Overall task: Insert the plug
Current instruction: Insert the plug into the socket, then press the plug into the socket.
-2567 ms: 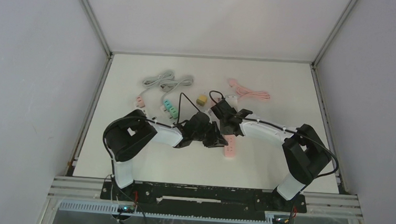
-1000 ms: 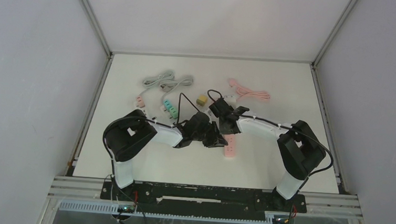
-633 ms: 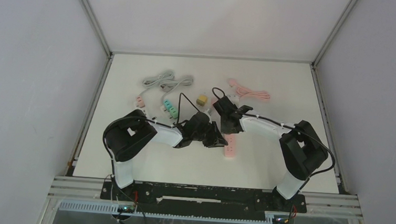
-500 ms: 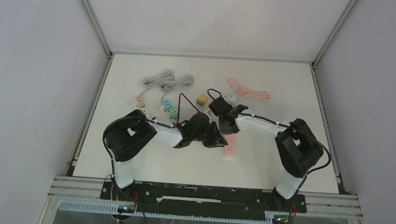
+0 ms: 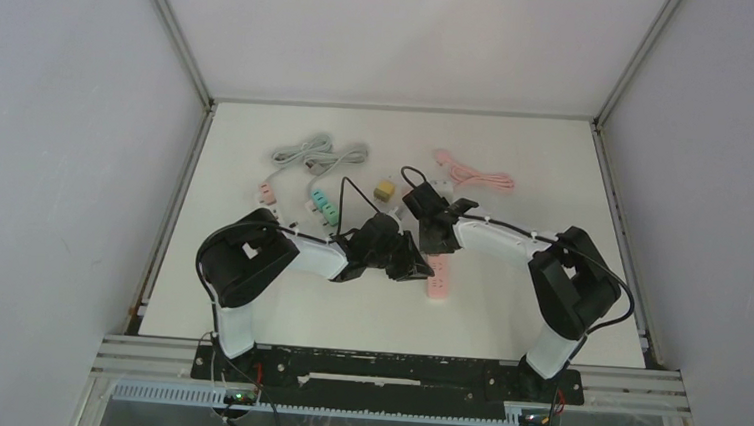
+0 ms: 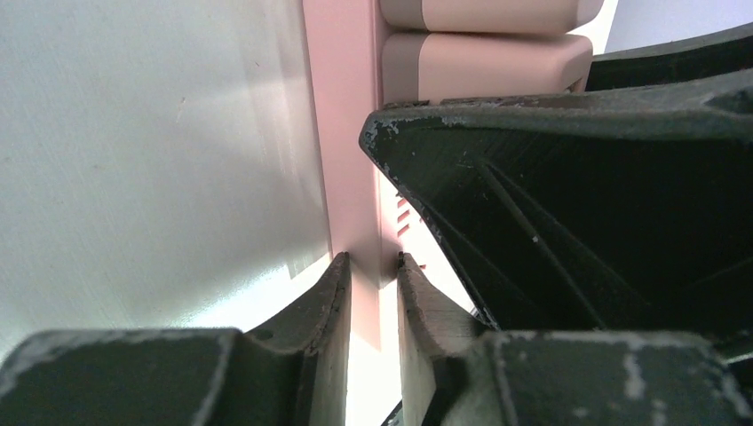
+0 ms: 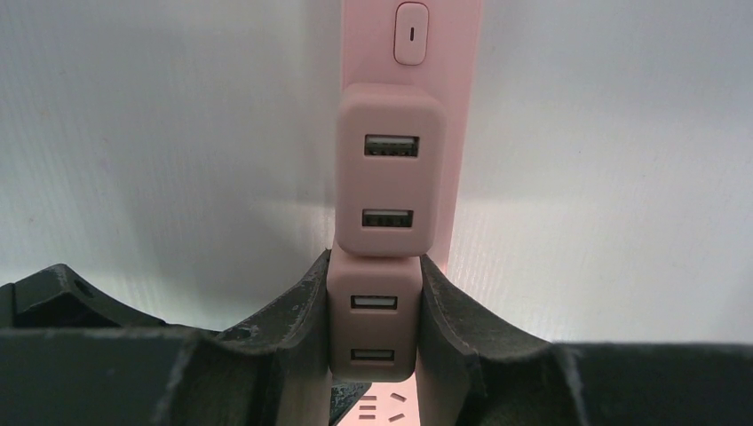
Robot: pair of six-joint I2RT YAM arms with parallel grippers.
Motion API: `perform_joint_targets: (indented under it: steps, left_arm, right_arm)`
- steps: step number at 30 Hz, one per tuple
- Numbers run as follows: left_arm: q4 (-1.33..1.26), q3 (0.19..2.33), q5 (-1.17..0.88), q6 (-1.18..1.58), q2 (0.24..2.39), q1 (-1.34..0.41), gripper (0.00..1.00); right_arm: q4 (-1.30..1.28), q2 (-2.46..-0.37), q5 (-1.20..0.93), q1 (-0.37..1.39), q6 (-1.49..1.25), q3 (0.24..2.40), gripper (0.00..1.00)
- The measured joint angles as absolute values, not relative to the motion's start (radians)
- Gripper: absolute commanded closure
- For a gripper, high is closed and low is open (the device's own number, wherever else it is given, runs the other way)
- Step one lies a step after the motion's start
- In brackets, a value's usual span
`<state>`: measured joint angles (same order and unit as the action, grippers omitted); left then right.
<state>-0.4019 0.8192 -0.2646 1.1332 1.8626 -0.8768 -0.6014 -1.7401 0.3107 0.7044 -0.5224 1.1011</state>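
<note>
Over the last few seconds the right arm only shifted slightly over the pink power strip [image 5: 437, 280] while the left arm held station, which we read as fine alignment, not a new approach. The right fingers [image 7: 297, 306] pinched the plug [image 7: 373, 319], a pink two-port USB block standing on the strip against its seated twin [image 7: 391, 169]. The left fingers [image 6: 324, 302] clamped the strip's edge on the tabletop [image 7: 178, 133]; we could not confirm full seating.

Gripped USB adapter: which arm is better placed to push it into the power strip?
Right: right gripper grips the USB adapter over the pink power strip; left gripper only pinches the strip's edge.
</note>
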Motion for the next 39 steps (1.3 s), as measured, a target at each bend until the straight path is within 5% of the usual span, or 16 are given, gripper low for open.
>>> perform_joint_targets:
  steps: [6,12,34,39]
  left_arm:
    - [-0.402,0.819,-0.265,1.133,1.863,-0.877,0.74]
    - [-0.403,0.819,-0.262,1.133,1.863,-0.879,0.74]
    - [-0.409,0.819,-0.248,1.133,1.863,-0.886,0.74]
    - [-0.410,0.819,-0.247,1.133,1.863,-0.886,0.74]
  right_arm:
    - [-0.609,-1.720,0.307,0.705,-0.522,1.108,0.59]
    - [-0.632,-1.714,0.274,0.688,-0.522,1.118,0.45]
    - [-0.709,-1.708,0.249,0.661,-0.512,1.191,0.56]
    - [-0.711,-1.708,0.240,0.661,-0.510,1.191,0.73]
